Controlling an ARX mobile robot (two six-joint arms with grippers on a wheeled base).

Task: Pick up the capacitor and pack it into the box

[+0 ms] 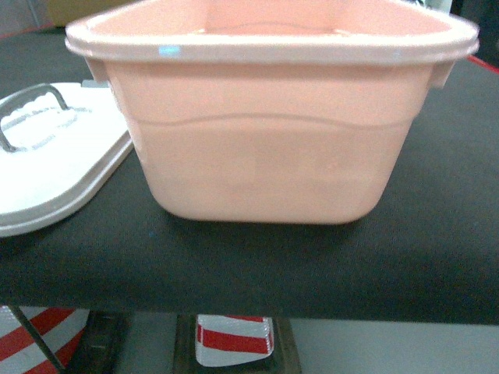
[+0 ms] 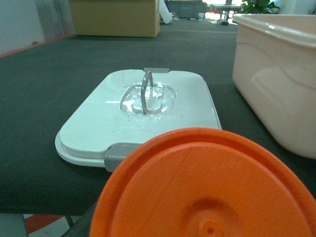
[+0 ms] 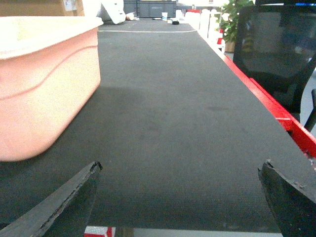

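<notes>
The capacitor (image 2: 207,187) fills the bottom of the left wrist view as a bright orange round end face, right against the camera and off the table. My left gripper is shut on it, and its fingers are hidden behind it. The box (image 1: 265,148), a pale pinkish tub, stands open in the middle of the head view, and its wall (image 2: 276,84) is to the right of the capacitor. Its white lid (image 2: 148,123) with a grey clasp lies flat ahead of the capacitor. My right gripper (image 3: 180,170) is open over bare black mat, with the box (image 3: 39,84) to its left.
The black mat table (image 1: 437,257) ends at a near edge with red-and-white striped blocks (image 1: 234,339) below. A red strip (image 3: 276,113) runs along its right side, with a black chair (image 3: 276,49) beyond. A brown cardboard carton (image 2: 116,17) stands at the far end.
</notes>
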